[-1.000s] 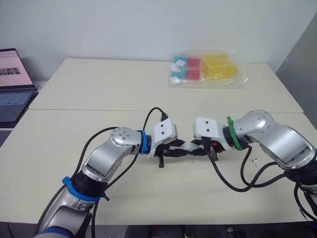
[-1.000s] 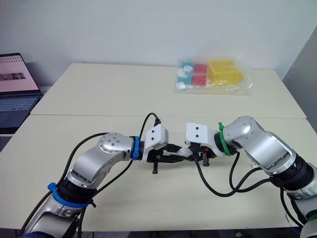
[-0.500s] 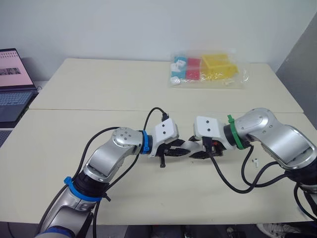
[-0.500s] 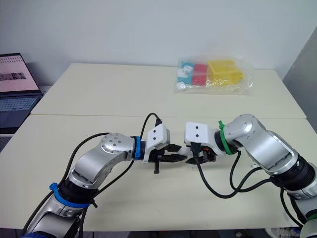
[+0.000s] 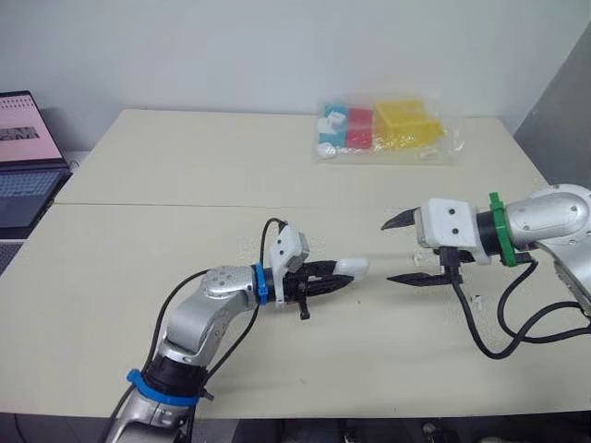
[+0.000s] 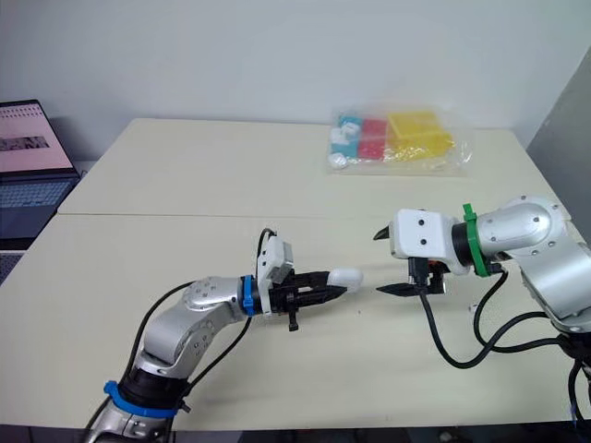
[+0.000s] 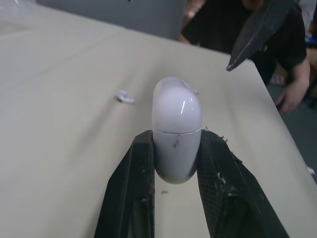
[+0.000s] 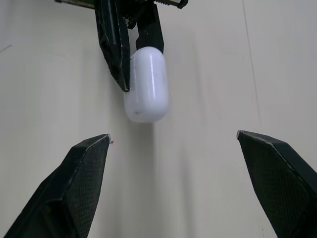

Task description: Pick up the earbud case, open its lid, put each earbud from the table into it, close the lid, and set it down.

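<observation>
The left gripper [image 5: 334,274] clamps the white case [image 5: 352,268] by its lower half. It holds the case lid shut just above the table [image 5: 138,240], pointed toward the right gripper [image 5: 388,252]. The right gripper's fingers are spread wide and face the case from nearby without touching it. One earbud [image 5: 477,300] lies on the table beneath the right arm, to the right of both grippers. A clear bag of coloured blocks [image 5: 383,129] rests at the table's far side, and an open laptop [image 5: 23,157] stands at far left. In the left wrist view, a person [image 7: 237,25] is beyond the table's edge.
</observation>
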